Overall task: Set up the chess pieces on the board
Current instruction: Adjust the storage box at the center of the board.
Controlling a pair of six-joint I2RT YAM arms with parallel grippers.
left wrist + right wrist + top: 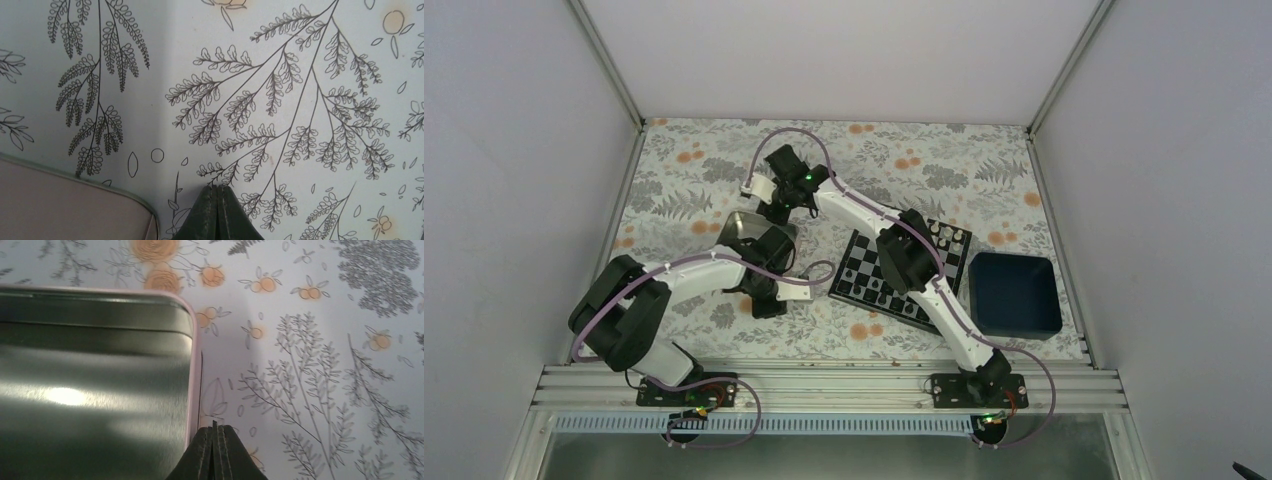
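The checkered board [862,262] lies right of centre, partly under my right arm. Tiny pale figures [946,236] stand at its far right corner, and a few tiny figures [882,287] stand near its front edge; black ones are hard to make out. My right gripper [776,212] [214,427] is shut beside the right rim of the silver tin [90,380], with a thin dark sliver, seemingly a black chess piece, pinched between its tips. My left gripper [769,306] [218,186] is shut and empty over the floral cloth, just in front of the tin [60,205].
The silver tin [746,228] sits left of the board, half covered by my left wrist; the part seen in the right wrist view holds nothing. A dark blue tray [1014,293] stands right of the board. Walls close in the floral cloth on three sides.
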